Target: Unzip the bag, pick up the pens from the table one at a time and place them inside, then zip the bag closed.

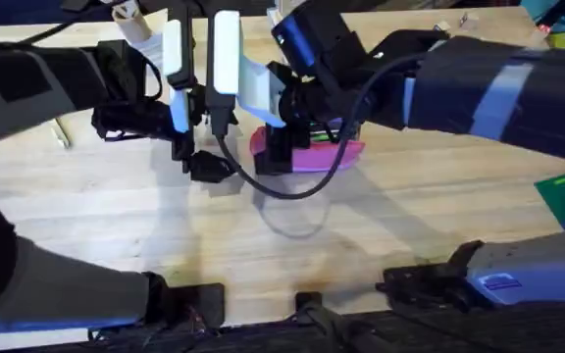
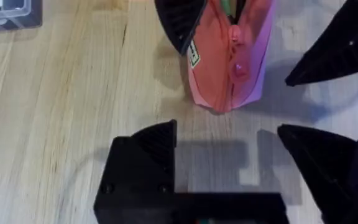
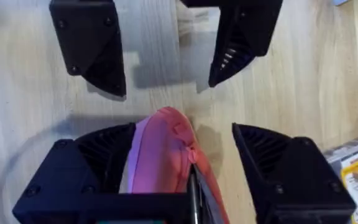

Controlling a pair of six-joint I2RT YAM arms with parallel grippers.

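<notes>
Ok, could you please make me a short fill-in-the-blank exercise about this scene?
1. The bag is ___ in colour.
2. It lies on a ___ table.
3. The bag's end sits ___ the two fingers of the right gripper.
4. The left gripper holds nothing; its fingers are ___.
Missing words: pink; wooden; between; open.

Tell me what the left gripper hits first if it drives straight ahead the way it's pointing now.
Most likely the bag. In the left wrist view the left gripper is open, with the pouch's near end centred ahead between its fingers, only bare table between. The right gripper straddles the bag beyond. Depth is uncertain.
</notes>
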